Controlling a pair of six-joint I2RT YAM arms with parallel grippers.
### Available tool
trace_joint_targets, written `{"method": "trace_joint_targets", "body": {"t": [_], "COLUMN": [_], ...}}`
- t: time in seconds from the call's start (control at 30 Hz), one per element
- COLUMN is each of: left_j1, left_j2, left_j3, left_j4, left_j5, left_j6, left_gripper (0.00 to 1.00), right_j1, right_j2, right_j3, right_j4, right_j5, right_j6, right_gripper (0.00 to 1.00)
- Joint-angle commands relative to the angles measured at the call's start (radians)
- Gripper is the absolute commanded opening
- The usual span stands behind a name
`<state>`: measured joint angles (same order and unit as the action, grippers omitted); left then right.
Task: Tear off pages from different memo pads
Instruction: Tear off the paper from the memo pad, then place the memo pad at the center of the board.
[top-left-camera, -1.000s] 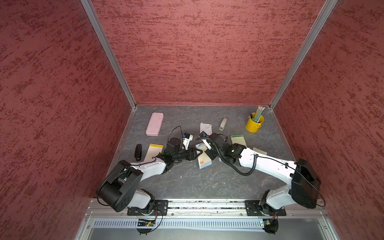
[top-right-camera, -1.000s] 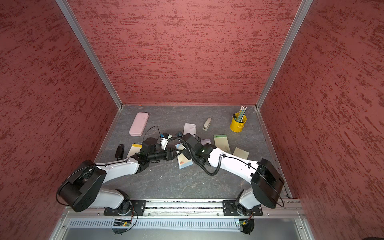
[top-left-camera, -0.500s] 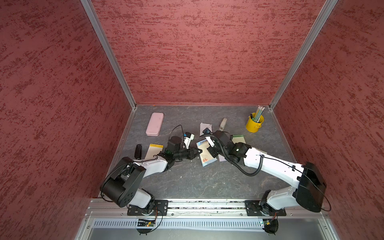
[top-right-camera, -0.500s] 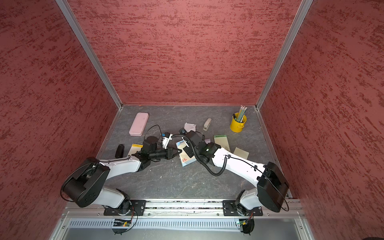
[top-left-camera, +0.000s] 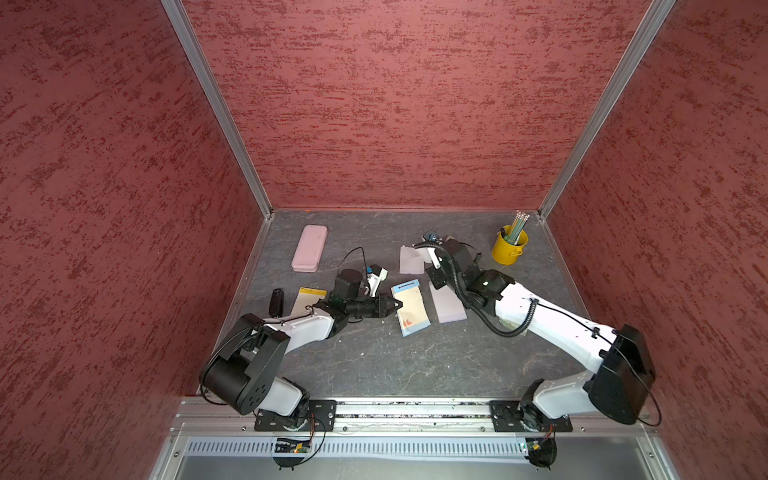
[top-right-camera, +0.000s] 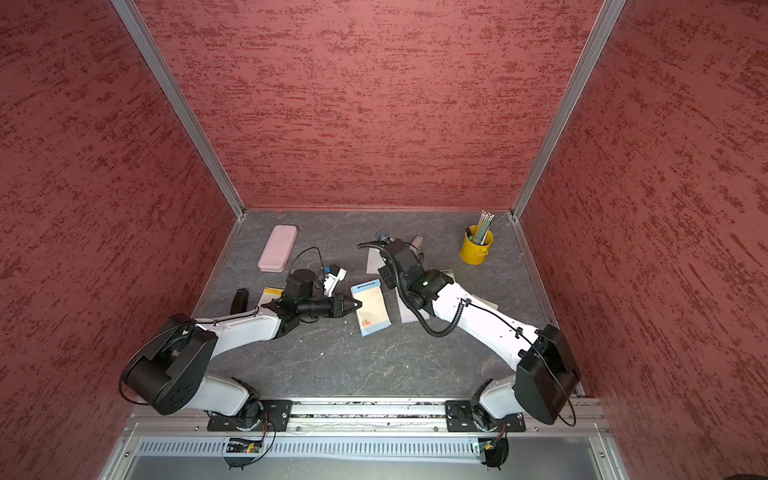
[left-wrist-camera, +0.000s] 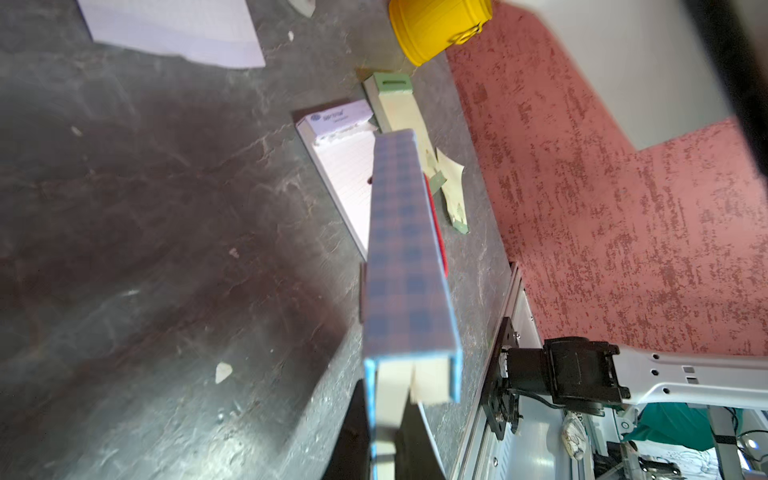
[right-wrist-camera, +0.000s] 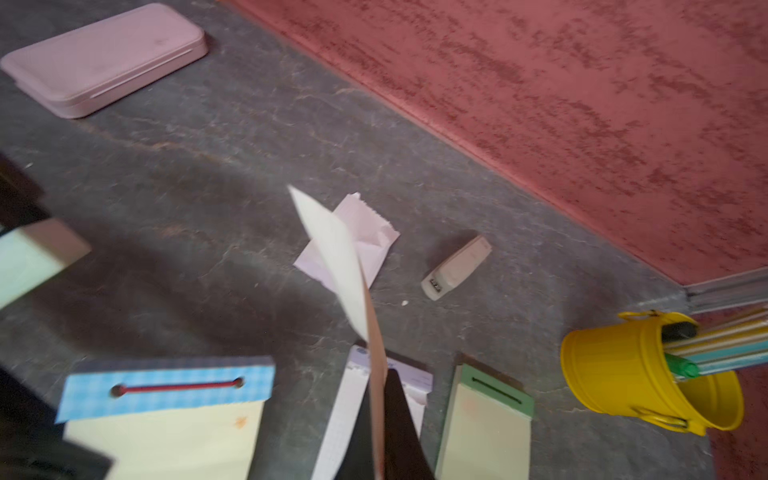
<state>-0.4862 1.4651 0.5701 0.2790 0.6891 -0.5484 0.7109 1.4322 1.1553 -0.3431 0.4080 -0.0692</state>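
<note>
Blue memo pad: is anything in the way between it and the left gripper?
Nothing visible. The left gripper is shut right on the edge of the blue memo pad. The right gripper, shut on a cream page, is away from them.

Hardly any writing is coming through clearly. In the left wrist view, the lilac memo pad (left-wrist-camera: 349, 166) is carrying a round bluish logo and one short printed word on its top strip, but the letters are blurring too much to read. The beige stapler (right-wrist-camera: 456, 267), far on the surface, is showing a tiny dark label at one end, with characters too small to make out. The blue-checked memo pad (top-left-camera: 410, 305) is bearing an orange mark toward its near end.
</note>
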Motion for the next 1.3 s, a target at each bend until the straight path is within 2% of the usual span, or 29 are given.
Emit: {"method": "trace_joint_targets", "body": {"t": [0.0,0.13,0.33,0.47,0.63,0.8,0.9,1.13,1.27], "left_j1": [0.016,0.012,0.007,-0.002,-0.056,-0.075,-0.087,-0.041,-0.039], "left_j2": [-0.018,0.085,0.258,0.358,0.504,0.611,0.623,0.556,0.565], "left_j3": [0.015,0.092,0.221,0.309,0.452,0.540,0.573,0.479,0.518], "left_j4": [-0.078,-0.159,-0.171,-0.134,-0.134,-0.058,-0.118,-0.253,-0.309], "left_j5": [0.050,0.107,0.111,0.095,0.091,0.065,0.070,0.066,0.060], "left_j6": [-0.010,-0.038,-0.095,-0.115,-0.135,-0.216,-0.187,-0.118,-0.086], "left_gripper": [0.00,0.00,0.00,0.00,0.00,0.00,0.00,0.00,0.18], "right_j1": [-0.045,-0.074,-0.073,-0.073,-0.074,-0.074,-0.073,-0.074,-0.074], "right_j2": [-0.002,-0.030,-0.044,-0.061,-0.063,-0.057,-0.045,-0.054,-0.021], "right_j3": [0.026,0.020,-0.009,-0.041,-0.045,-0.052,-0.049,-0.083,-0.071], "right_j4": [0.026,0.027,0.020,0.028,0.024,0.041,0.038,0.062,0.077], "right_j5": [0.080,0.028,-0.062,-0.073,-0.075,-0.082,-0.089,-0.108,-0.134], "right_j6": [-0.008,0.022,0.096,0.110,0.108,0.111,0.115,0.132,0.145], "right_gripper": [0.00,0.00,0.00,0.00,0.00,0.00,0.00,0.00,0.00]}}
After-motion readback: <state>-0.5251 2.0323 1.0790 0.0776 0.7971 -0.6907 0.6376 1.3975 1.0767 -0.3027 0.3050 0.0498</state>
